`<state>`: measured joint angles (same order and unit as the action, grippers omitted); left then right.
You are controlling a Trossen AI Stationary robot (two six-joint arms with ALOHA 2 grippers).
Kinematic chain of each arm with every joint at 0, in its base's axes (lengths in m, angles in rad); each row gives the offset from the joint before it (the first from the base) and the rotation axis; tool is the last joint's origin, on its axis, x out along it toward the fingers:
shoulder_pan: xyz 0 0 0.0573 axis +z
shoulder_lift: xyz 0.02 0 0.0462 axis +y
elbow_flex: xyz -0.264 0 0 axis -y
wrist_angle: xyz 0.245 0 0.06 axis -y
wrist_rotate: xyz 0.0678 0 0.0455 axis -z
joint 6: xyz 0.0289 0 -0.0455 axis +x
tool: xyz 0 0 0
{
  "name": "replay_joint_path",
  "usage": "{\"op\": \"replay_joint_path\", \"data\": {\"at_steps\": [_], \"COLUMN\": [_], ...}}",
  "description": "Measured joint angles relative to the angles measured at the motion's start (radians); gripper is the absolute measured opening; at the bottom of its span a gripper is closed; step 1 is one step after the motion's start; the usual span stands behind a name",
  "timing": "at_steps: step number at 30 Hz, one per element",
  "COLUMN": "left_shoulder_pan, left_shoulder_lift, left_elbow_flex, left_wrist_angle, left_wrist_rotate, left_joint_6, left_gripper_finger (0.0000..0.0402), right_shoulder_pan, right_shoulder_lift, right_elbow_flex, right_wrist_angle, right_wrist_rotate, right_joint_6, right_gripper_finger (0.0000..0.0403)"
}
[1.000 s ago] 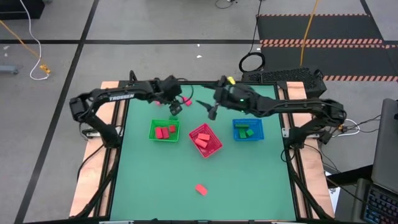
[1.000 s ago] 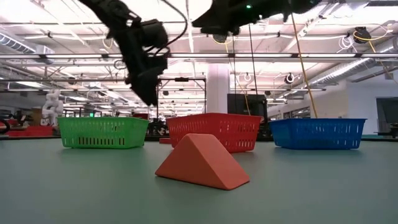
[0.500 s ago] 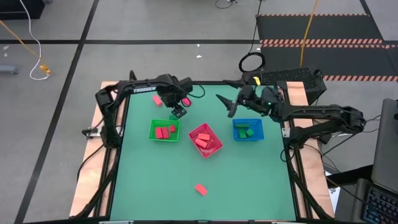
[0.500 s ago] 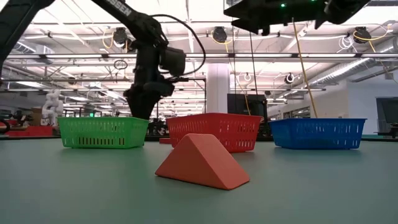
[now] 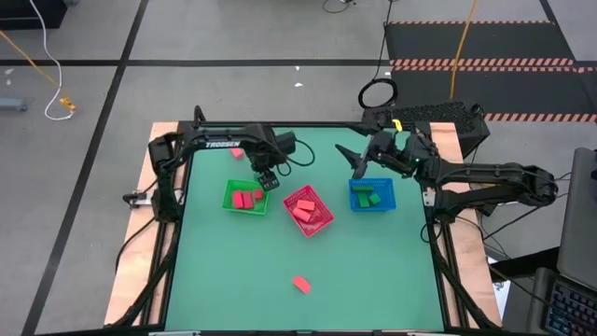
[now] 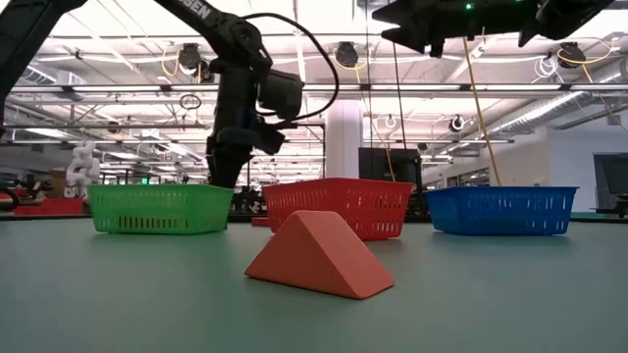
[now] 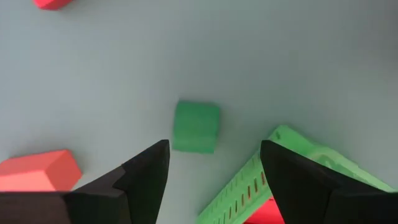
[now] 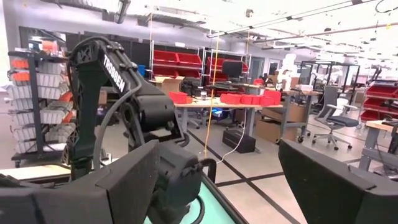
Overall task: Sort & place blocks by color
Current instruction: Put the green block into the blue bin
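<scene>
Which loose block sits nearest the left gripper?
The green block, lying on the mat just outside the green basket, right ahead of the left gripper's open fingers; the red ones lie off to the sides.

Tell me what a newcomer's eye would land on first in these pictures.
Probably the three mesh baskets in a row mid-table: green basket, red basket, blue basket, each with blocks inside. Next, the lone salmon wedge block, alone on the near part of the table, looming large in the low view. Then the left gripper, fingers open, poised above a small green block just outside the green basket.
</scene>
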<state>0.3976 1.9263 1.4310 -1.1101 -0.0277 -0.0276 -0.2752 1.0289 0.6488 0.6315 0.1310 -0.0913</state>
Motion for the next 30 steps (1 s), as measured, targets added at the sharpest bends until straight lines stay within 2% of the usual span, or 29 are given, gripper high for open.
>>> {"op": "replay_joint_path", "data": {"at_steps": [5,10,18,30], "left_shoulder_pan": [0.006,0.020,0.023,0.029], "left_shoulder_lift": [0.000,0.000,0.000,-0.003], "left_elbow_flex": [-0.047,-0.073,-0.109,-0.194], "left_wrist_angle": [0.007,0.023,0.098,0.246], "left_wrist_rotate": [-0.011,-0.078,-0.028,-0.046], "left_joint_6": [-0.008,-0.011,0.005,-0.001], "left_gripper_finger": [0.0255,0.0255,0.0255,0.0254], "right_shoulder_pan": [0.002,0.002,0.002,-0.012], "right_shoulder_lift": [-0.001,-0.001,-0.001,-0.001], "right_elbow_flex": [0.000,0.000,0.000,0.000], "right_wrist_angle": [0.000,0.003,0.015,0.014], "right_wrist_rotate": [0.000,0.000,0.000,0.000], "right_joint_6": [0.002,0.001,-0.004,0.001], "right_gripper_finger": [0.0320,0.0320,0.0320,0.0320]}}
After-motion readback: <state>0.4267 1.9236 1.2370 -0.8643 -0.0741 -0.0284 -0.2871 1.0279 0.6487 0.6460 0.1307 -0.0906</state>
